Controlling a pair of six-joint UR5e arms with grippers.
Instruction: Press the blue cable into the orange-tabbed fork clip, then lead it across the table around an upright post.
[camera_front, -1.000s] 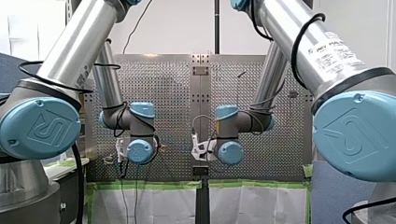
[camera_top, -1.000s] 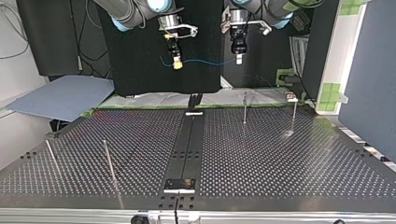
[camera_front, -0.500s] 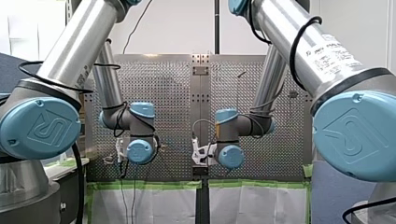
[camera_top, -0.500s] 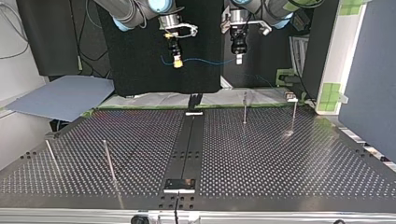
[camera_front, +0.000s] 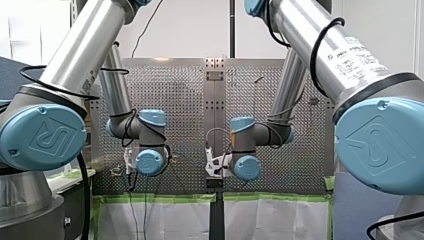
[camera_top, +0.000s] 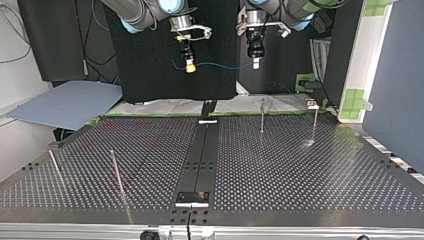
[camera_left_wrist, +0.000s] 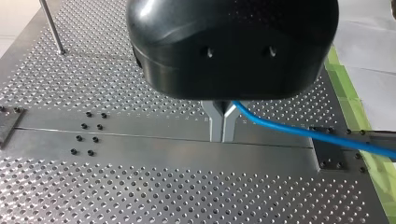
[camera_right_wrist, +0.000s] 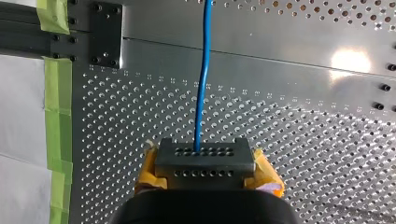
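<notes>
The blue cable (camera_top: 220, 65) hangs in a shallow sag between my two grippers, high above the perforated table (camera_top: 300, 175). My left gripper (camera_left_wrist: 222, 138) has its metal fingers shut on the cable (camera_left_wrist: 303, 134), which leads off to one side. My right gripper (camera_right_wrist: 201, 152), with yellow pads, is shut on the cable (camera_right_wrist: 204, 70), which runs straight ahead from it. In the top view my right gripper (camera_top: 189, 66) is at the left and my left gripper (camera_top: 255, 63) at the right. No orange-tabbed clip can be made out.
Thin upright posts stand on the table: two at the top view's far right (camera_top: 261, 115) (camera_top: 314, 125) and two at its near left (camera_top: 116, 172) (camera_top: 55, 167). A dark strip (camera_top: 200, 160) runs down the middle. Green tape (camera_right_wrist: 58, 140) lines the table's edge.
My right arm's wrist shifted slightly a second ago and has held still since. My left arm and the cable's span look unchanged.
</notes>
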